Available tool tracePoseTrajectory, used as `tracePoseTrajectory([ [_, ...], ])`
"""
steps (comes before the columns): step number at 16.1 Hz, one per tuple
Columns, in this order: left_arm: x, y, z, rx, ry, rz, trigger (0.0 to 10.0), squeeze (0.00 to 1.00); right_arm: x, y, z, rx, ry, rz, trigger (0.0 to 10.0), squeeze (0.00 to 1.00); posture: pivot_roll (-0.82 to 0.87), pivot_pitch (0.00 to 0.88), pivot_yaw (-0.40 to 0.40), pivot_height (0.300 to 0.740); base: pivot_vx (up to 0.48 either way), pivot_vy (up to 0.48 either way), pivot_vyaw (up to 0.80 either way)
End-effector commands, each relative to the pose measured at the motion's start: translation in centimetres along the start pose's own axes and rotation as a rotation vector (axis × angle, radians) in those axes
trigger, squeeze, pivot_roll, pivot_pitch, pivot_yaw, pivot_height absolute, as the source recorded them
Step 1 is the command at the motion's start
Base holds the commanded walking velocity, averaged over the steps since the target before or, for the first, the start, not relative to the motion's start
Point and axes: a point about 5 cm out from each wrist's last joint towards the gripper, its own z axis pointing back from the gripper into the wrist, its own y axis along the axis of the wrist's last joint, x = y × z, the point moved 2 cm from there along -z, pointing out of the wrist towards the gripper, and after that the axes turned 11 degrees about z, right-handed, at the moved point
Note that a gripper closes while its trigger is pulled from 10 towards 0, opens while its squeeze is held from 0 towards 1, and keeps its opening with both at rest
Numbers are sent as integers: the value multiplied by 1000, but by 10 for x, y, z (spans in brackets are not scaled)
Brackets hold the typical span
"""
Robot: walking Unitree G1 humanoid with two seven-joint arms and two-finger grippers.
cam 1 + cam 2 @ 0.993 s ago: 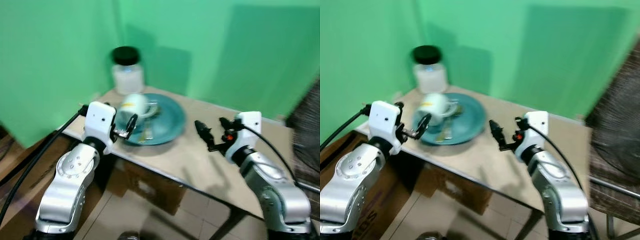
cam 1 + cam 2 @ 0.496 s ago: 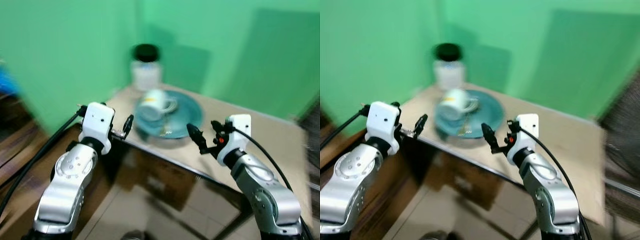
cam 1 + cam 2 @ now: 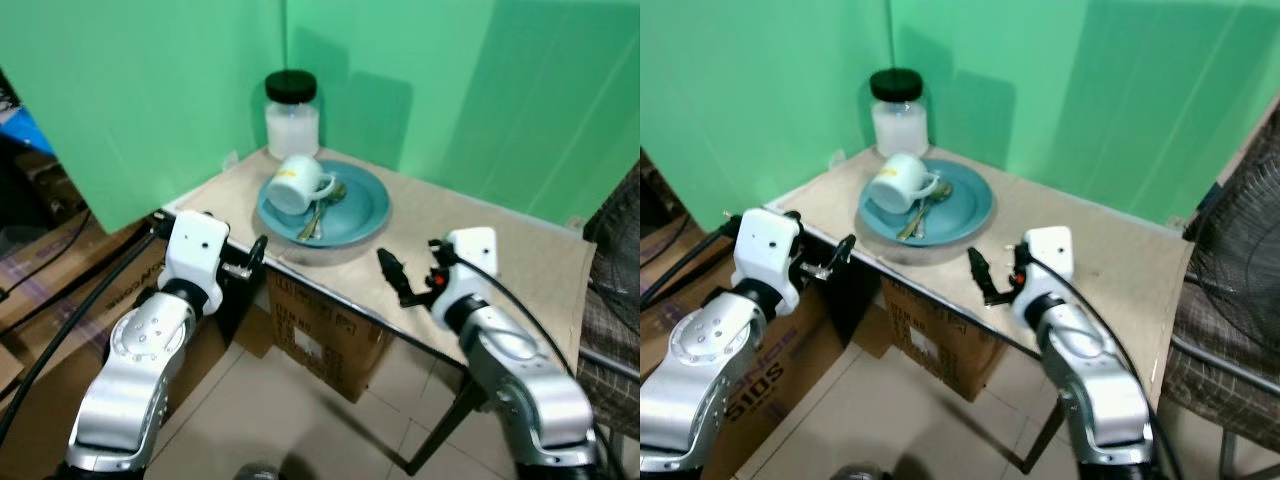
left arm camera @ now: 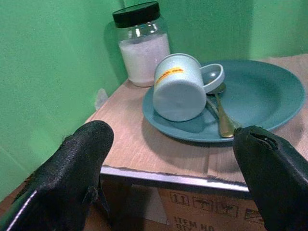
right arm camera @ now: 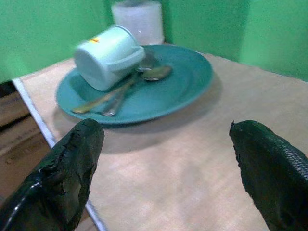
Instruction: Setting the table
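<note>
Cup (image 3: 293,186) tipped on plate (image 3: 362,215), cutlery (image 3: 318,214) beside it
Both grippers, left (image 3: 256,252) and right (image 3: 394,272), spread wide, empty; cup likely fragile, slippery: grasp at handle or rim

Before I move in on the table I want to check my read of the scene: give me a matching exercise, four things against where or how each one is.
Things:
1. pale blue ceramic mug
2. glass jar with a black lid
3. metal spoons
4. brown cardboard box

Places or states:
A. under the table
B. on its side on the round teal plate
C. upright at the table's far corner, by the green wall
D. flat on the plate beside the mug

Pairs: 1-B, 2-C, 3-D, 4-A
</note>
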Motion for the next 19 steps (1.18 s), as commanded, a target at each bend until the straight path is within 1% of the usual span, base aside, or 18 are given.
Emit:
tracePoseTrajectory([
  [1, -1, 0, 1, -5, -13, -4, 10000, 90, 5, 2, -3, 2, -36, -4, 10000, 792, 129, 0, 3, 740, 0, 0, 0],
  [2, -1, 0, 1, -6, -18, -1, 10000, 94, 5, 3, -4, 10, -31, -21, 10000, 125, 130, 0, 3, 740, 240, 0, 0],
  [3, -1, 0, 2, -6, -25, -2, 10000, 90, 5, 6, -5, 17, -33, -13, 10000, 129, 131, 0, 3, 740, 255, 0, 0],
  [4, -1, 0, 2, -6, -36, 0, 10000, 94, 7, 6, -8, 5, -54, -4, 10000, 149, 133, 0, 5, 740, 289, 0, 800],
  [6, 2, 0, 2, -6, -56, 0, 10000, 90, 6, 9, -11, 15, -60, -16, 10000, 137, 136, 0, 4, 740, 296, 0, 800],
  [7, 4, -1, 3, -11, -72, -2, 10000, 90, 6, 11, -12, 24, -63, -19, 10000, 94, 140, 0, 3, 740, 296, 0, 0],
  [8, 5, -2, 4, -17, -81, -7, 10000, 90, 5, 15, -13, 35, -63, -20, 10000, 94, 139, 0, 3, 740, 296, 0, 0],
  [9, 5, -3, 5, -22, -88, -9, 10000, 94, 1, 19, -15, 47, -45, -15, 10000, 0, 139, 0, 6, 740, 300, 0, 0],
  [13, 0, 0, 4, -19, -91, -24, 10000, 86, -4, 21, -19, 46, -31, -13, 10000, 0, 142, 0, 9, 740, 299, 0, 0],
  [16, -1, 0, 5, -19, -94, -29, 10000, 86, -3, 22, -19, 42, -23, -30, 10000, 0, 142, 0, 11, 740, 299, 0, 0],
  [17, -1, 0, 5, -19, -99, -33, 10000, 82, -3, 23, -18, 45, -6, -22, 10000, 0, 143, 0, 11, 740, 296, 0, 0],
  [19, 0, 1, 5, -19, -105, -37, 10000, 82, -5, 24, -18, 48, 26, -7, 10000, 0, 143, 0, 11, 740, 289, 0, 800],
])
